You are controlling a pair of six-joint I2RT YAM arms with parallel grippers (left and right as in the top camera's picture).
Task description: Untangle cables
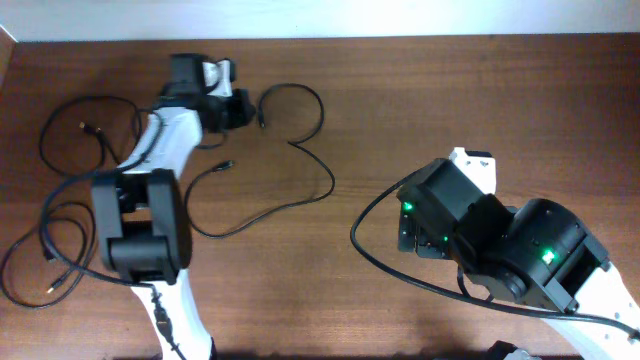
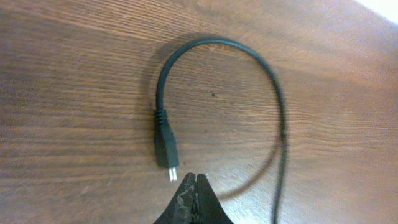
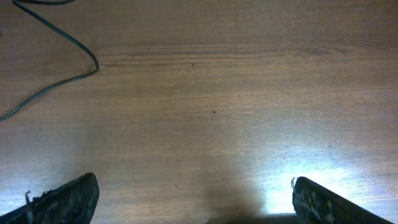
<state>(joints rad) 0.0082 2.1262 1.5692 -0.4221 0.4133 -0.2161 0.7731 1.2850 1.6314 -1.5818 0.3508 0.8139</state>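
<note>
Left gripper (image 2: 191,179) pinched closed, holding nothing, tips just beside plug (image 2: 166,149) of middle cable (image 1: 330,178). Right gripper (image 3: 194,186) wide open, empty, above wooden table (image 3: 217,93). Two other cables (image 1: 47,125) looped at table's left.

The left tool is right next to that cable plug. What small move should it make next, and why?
Probably open the left tool and ease it forward around the plug. Its fingertips look shut and sit just short of the plug, holding nothing. In the left wrist view the cable lies in an open curve with nothing across it, so its end seems easy to grip.
</note>
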